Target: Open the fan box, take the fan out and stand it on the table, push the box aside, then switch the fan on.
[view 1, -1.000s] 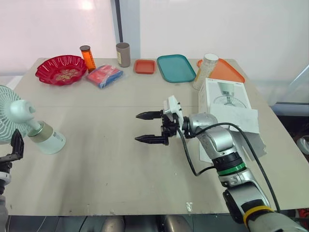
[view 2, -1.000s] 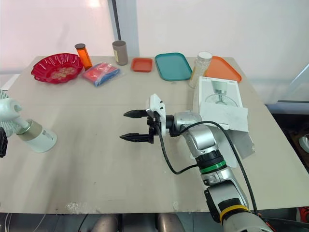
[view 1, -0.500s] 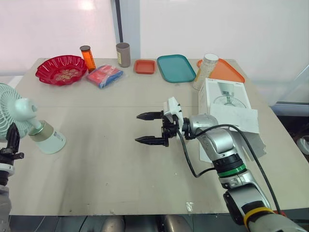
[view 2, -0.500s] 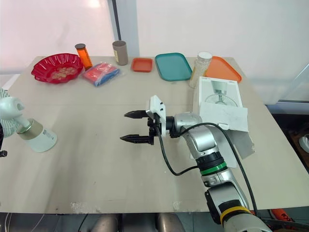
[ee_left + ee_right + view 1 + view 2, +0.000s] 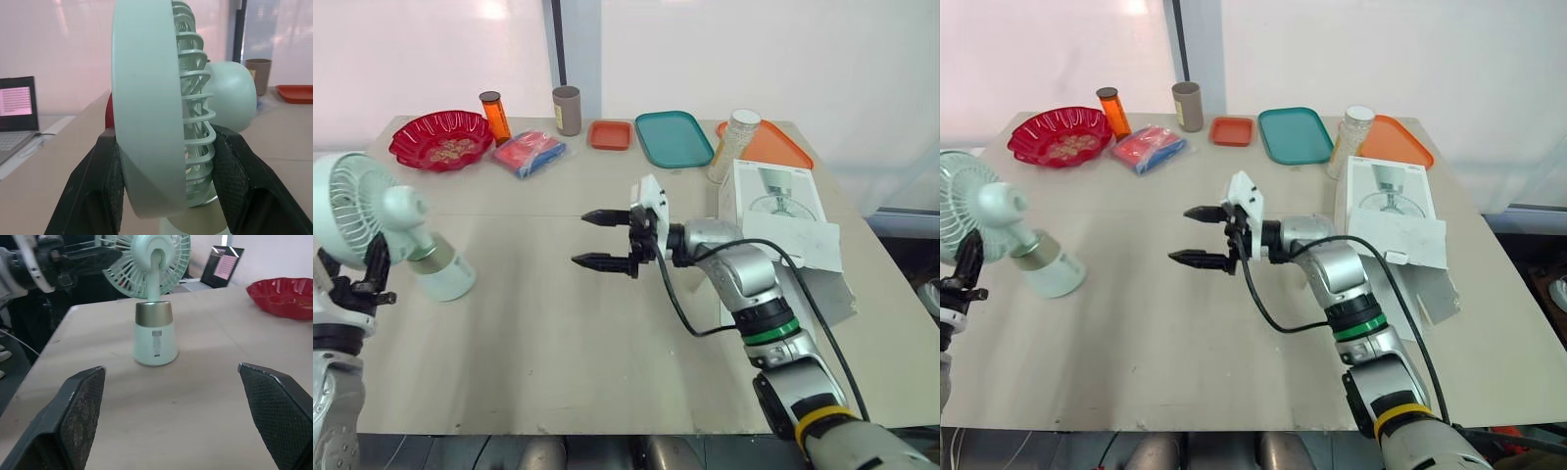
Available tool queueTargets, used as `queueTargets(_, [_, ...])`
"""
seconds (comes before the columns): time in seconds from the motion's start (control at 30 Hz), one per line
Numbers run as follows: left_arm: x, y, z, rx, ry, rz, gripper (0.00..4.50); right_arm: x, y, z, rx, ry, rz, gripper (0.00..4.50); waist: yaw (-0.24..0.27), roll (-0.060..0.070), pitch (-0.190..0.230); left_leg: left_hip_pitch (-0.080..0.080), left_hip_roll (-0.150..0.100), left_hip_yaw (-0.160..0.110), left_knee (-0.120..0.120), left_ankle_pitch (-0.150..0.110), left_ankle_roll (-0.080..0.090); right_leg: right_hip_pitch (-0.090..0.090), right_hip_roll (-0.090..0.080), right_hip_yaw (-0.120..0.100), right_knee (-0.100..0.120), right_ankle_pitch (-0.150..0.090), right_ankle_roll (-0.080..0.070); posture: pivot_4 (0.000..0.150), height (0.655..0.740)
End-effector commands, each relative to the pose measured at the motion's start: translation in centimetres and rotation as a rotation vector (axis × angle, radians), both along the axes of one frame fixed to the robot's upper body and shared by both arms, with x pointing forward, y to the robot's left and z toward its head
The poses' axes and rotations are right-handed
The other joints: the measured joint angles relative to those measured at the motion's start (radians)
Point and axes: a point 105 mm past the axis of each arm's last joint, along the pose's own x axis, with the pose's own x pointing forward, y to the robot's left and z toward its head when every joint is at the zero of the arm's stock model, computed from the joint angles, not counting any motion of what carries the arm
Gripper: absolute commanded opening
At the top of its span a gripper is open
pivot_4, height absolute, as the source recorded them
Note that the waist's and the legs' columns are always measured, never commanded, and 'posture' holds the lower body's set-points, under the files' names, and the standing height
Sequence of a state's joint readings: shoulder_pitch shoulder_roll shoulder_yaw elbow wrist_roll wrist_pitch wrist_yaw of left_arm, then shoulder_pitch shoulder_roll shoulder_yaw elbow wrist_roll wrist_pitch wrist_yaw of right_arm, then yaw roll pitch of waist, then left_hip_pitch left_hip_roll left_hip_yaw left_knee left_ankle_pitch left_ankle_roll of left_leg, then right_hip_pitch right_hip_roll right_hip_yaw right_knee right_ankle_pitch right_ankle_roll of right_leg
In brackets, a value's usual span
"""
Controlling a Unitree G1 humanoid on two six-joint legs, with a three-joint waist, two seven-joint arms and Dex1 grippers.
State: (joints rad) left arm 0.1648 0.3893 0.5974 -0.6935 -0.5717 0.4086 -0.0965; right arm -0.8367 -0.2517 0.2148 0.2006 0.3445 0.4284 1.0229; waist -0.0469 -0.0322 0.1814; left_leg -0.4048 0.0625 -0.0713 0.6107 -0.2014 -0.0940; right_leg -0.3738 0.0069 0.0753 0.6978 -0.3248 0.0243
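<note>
A pale green fan (image 5: pixel 372 211) with a white and gold base (image 5: pixel 445 277) rests base-down near the table's left edge, and in the head views it leans. My left gripper (image 5: pixel 354 281) is shut on the rim of the fan head; in the left wrist view its fingers (image 5: pixel 105 181) press both sides of the grille (image 5: pixel 161 98). Over the middle of the table my right gripper (image 5: pixel 580 238) is open and empty, pointing at the fan (image 5: pixel 155 333), well short of it. The white fan box (image 5: pixel 783 211) lies at the right with a flap open.
Along the far edge stand a red bowl (image 5: pixel 440 140), an orange bottle (image 5: pixel 492 116), a brown cup (image 5: pixel 567 109), a red and blue packet (image 5: pixel 529 153), a small orange tray (image 5: pixel 609 134), a teal tray (image 5: pixel 672 137), a white jar (image 5: pixel 734 145) and an orange tray (image 5: pixel 773 145).
The fan has come in from the left edge and stands more upright, with my left gripper on its head. My right gripper has shifted left, nearer the fan. The camera has moved slightly.
</note>
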Motion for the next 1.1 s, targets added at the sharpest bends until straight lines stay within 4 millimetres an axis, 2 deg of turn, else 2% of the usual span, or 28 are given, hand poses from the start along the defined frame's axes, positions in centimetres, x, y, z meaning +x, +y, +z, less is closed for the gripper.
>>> queueTargets(0.03, [-0.3, -3.1, 3.3, 0.020, -0.114, -0.146, 1.97, 1.0, 0.4, 0.9, 0.012, 0.004, -0.064, 4.44, 0.000, 0.000, 0.000, 0.000, 0.000, 0.000, 0.000, 0.000, 0.000, 0.000, 0.000, 0.000, 0.000, 0.000, 0.000, 0.150, 0.7400])
queueTargets(0.2, [0.3, -5.5, 4.3, 0.011, -0.114, -0.298, 1.97, 1.2, 1.4, 1.7, 0.030, 0.032, -0.082, 4.44, -0.001, 0.000, 0.000, -0.001, 0.000, 0.000, 0.000, 0.000, 0.000, -0.001, 0.000, 0.000, 0.000, 0.000, 0.000, 0.150, 0.7400])
queueTargets(0.33, [1.5, -6.5, 4.8, 0.013, -0.118, -0.345, 1.97, 1.5, 2.1, 2.7, 0.042, 0.051, -0.131, 4.44, -0.001, 0.000, 0.000, 0.000, 0.000, 0.000, 0.000, 0.000, 0.000, -0.001, 0.000, 0.000, 0.001, 0.000, 0.000, 0.150, 0.7400])
queueTargets(0.6, [3.1, -8.5, 4.1, 0.007, -0.095, -0.429, 1.97, 1.2, 4.0, 5.1, 0.089, 0.040, -0.179, 4.44, -0.001, 0.000, 0.001, -0.001, 0.000, 0.000, 0.000, 0.000, 0.000, -0.002, 0.000, 0.000, 0.001, 0.000, 0.000, 0.150, 0.7400])
queueTargets(0.83, [3.8, -9.0, 3.7, 0.006, -0.086, -0.445, 1.97, 0.4, 5.8, 4.3, 0.056, 0.044, -0.183, 4.44, -0.001, 0.000, 0.001, -0.002, 0.000, 0.000, 0.000, 0.000, 0.000, -0.002, 0.000, 0.000, 0.001, 0.000, 0.000, 0.150, 0.7400])
queueTargets(1.1, [4.3, -9.5, 3.6, 0.015, -0.087, -0.447, 1.97, 0.4, 6.6, 2.4, -0.019, 0.040, -0.206, 4.44, -0.001, 0.000, 0.001, -0.002, 0.000, 0.000, 0.000, 0.000, 0.000, -0.003, 0.000, 0.000, 0.001, 0.000, 0.000, 0.150, 0.7400])
